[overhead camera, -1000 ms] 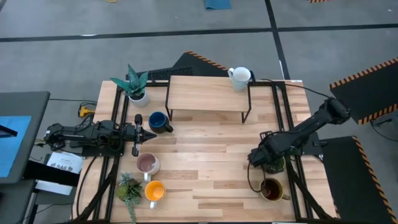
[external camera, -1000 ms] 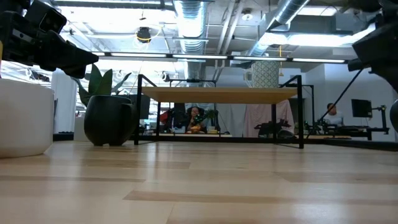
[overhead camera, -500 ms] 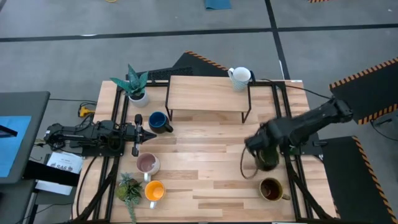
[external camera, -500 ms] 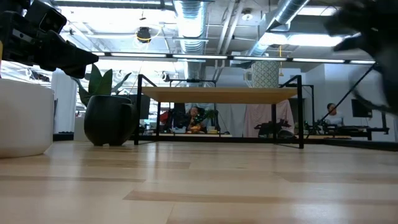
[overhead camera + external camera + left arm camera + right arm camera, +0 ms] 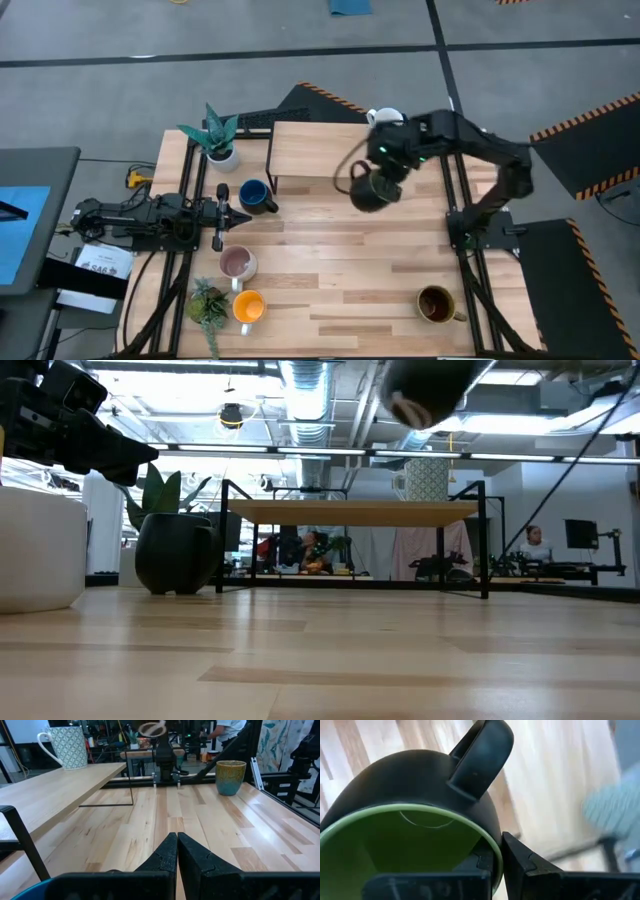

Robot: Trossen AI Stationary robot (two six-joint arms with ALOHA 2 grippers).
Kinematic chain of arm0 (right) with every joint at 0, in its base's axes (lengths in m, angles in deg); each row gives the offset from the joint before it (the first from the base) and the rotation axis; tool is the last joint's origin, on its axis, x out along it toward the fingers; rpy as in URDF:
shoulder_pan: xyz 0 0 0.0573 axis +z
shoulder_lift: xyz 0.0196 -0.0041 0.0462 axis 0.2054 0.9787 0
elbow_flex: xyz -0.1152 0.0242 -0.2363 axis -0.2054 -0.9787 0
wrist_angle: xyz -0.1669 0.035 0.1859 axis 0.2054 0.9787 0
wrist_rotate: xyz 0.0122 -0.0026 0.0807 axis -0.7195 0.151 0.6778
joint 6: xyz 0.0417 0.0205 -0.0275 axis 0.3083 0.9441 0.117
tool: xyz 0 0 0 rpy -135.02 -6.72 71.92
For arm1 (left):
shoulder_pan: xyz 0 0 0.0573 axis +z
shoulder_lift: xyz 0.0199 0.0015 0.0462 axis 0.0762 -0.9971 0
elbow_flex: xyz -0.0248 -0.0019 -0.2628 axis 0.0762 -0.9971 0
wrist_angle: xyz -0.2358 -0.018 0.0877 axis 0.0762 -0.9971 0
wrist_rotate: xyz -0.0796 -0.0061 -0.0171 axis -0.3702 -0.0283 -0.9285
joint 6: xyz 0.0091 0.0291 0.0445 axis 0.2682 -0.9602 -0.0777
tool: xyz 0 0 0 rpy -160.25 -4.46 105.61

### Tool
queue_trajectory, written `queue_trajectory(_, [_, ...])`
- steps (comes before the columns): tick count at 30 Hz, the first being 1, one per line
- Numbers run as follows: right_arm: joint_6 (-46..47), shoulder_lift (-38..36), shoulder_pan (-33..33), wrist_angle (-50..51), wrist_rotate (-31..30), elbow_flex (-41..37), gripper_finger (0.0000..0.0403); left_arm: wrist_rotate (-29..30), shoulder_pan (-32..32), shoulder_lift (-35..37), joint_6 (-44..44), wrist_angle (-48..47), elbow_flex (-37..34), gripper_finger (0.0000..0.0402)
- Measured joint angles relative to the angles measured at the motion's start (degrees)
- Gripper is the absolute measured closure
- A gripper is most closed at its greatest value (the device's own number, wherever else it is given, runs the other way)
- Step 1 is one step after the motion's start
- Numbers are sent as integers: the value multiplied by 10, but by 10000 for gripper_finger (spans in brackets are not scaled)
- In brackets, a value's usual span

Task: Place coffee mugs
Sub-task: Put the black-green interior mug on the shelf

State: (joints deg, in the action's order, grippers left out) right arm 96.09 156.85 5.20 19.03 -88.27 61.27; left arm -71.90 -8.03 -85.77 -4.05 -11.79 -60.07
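Carrying step, by the look of it: green mug (image 5: 372,188) held in the air by the right gripper (image 5: 392,165), just in front of the right part of the wooden shelf (image 5: 320,150). Fingers pinching the mug's rim, one inside and one outside the wall, handle (image 5: 480,755) sticking out away from the grip. Mug hanging clear of the boards, below and just beside the gripper.

Next move, most likely: bringing the mug over a free spot on the shelf top, beside the white mug (image 5: 385,120) at the shelf's back right corner, lowering until the base sits flat, then letting go. Needs care to keep clear of the white mug and of the shelf's edge.

Left gripper (image 5: 222,211) parked left of the shelf, fingers pressed together and empty, just beside the blue mug (image 5: 254,195). Pink mug (image 5: 237,263) and orange mug (image 5: 248,306) well in front of the shelf's left end; brown mug (image 5: 436,303) well in front of its right end.
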Motion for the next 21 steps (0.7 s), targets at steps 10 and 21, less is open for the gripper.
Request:
queue_trajectory(10, [-109,112,-88,-5,-37,87,366,0,0,0,0,0,0,401])
queue_trajectory(21, [-169,47,-131,-6,-49,58,366,0,0,0,0,0,0,401])
